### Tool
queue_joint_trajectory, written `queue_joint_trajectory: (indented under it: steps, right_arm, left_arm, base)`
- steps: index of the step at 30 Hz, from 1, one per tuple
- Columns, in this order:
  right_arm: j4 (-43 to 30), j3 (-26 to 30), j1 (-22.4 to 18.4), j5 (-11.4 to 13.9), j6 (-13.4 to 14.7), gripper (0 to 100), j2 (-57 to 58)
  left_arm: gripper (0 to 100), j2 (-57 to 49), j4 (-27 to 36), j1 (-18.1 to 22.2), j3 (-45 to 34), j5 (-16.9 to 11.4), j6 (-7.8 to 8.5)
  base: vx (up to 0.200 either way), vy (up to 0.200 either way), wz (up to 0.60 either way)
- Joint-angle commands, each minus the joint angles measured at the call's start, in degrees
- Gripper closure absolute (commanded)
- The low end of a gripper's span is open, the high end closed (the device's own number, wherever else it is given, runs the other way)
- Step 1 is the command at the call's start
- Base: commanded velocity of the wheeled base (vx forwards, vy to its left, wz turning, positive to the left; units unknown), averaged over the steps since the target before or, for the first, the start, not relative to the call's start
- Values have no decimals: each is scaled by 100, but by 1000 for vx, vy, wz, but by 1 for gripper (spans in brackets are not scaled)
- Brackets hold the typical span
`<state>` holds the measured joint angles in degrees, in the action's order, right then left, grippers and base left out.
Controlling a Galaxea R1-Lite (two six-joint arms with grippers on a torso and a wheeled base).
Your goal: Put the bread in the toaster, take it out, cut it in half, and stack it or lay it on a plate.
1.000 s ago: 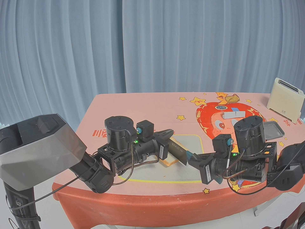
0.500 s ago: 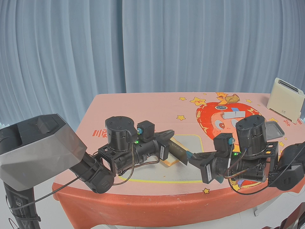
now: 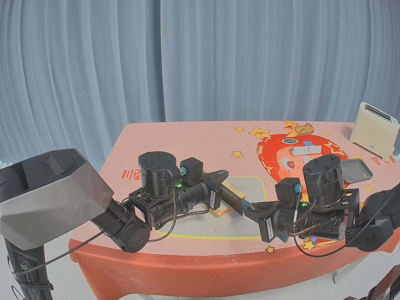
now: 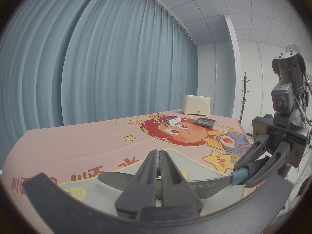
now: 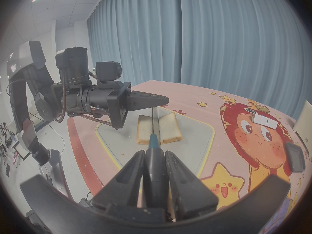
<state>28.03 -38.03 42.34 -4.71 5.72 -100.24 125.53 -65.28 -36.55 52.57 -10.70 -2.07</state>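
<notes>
A slice of bread [image 5: 169, 130] lies flat on the grey cutting mat [image 5: 195, 137]. My right gripper [image 5: 154, 153] is shut on the teal handle of a knife [image 5: 152, 142]. The blade [image 4: 208, 187] stands edge-down across the middle of the slice. In the head view the bread [image 3: 234, 191] shows on both sides of the blade [image 3: 231, 197], with my right gripper [image 3: 250, 207] just to its right. My left gripper [image 3: 223, 175] is shut with nothing in it, its tips [image 5: 162, 99] over the slice's far left side. In the left wrist view its closed fingers [image 4: 146, 173] hide most of the bread.
A cream toaster [image 3: 375, 134] stands at the table's far right corner. A dark grey tray [image 3: 356, 171] lies in front of it, behind my right arm. Small grey cards [image 3: 306, 149] rest on the printed cloth. Crumbs dot the mat [image 3: 254, 188].
My right arm has shifted slightly left and lower, carrying the knife with it along the bread. The left arm has not moved.
</notes>
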Motion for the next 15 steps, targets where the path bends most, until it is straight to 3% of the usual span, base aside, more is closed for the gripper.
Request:
queue_joint_trajectory:
  steps: [1,15]
  right_arm:
    - [-25,-20,3,5,8,100,-13]
    - [-16,-37,3,5,8,100,216]
  left_arm:
    - [100,-19,-20,7,-1,7,-4]
    - [100,-37,-55,253,17,-2,5]
  base:
    - [0,0,0]
    - [0,0,0]
